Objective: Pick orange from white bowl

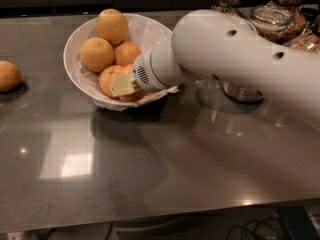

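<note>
Right now I am reaching my gripper [123,84] into the white bowl [68,59], which is sitting on the grey table [150,179] at about 10 o'clock in the view. The gripper is lying at the bowl's 5 o'clock side, low against the fruit, and I cannot tell whether it is holding anything. The orange [134,96] closest to it is lying at that same 5 o'clock edge, mostly covered, with only a strip of peel showing under the gripper.

A second orange [108,77] is sitting just beside it at 9 o'clock, touching the gripper's pale tip. Crowding behind are a round one [96,54] at 10 o'clock, a smaller one [127,51] at 12, and a taller, yellower oval one [111,26] at the back. Crinkled white paper lining [146,33] is showing along the far wall.

My thick white arm [235,59] is coming in from 3 o'clock, blocking the bowl's right rim. Glass jars [270,22] are standing behind the arm at 1 o'clock. A lone orange [7,75] is resting well apart at the table's 9 o'clock edge.
</note>
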Robot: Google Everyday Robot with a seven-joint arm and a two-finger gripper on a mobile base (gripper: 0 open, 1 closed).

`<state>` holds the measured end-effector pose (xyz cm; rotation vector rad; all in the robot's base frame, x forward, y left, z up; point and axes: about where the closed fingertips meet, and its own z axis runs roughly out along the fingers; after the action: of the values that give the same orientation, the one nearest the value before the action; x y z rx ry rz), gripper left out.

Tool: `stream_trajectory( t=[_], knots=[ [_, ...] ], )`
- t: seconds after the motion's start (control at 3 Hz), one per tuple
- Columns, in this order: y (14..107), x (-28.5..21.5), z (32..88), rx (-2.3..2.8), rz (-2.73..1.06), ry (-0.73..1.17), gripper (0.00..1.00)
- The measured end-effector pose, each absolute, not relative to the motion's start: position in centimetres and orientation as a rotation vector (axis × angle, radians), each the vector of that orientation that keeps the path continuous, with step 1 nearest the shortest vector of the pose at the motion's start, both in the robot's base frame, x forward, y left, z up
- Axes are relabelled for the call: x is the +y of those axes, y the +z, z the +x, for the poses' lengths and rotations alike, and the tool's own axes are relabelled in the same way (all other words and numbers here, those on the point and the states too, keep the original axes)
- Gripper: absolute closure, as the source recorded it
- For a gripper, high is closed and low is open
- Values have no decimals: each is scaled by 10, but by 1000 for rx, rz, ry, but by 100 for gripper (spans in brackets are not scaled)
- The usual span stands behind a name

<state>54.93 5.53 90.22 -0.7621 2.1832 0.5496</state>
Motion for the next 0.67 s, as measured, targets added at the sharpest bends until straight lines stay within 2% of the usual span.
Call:
stream_trajectory(
  t=[0.67],
  knots=[
    [999,64,539,1939,-1068,559,100]
  ],
)
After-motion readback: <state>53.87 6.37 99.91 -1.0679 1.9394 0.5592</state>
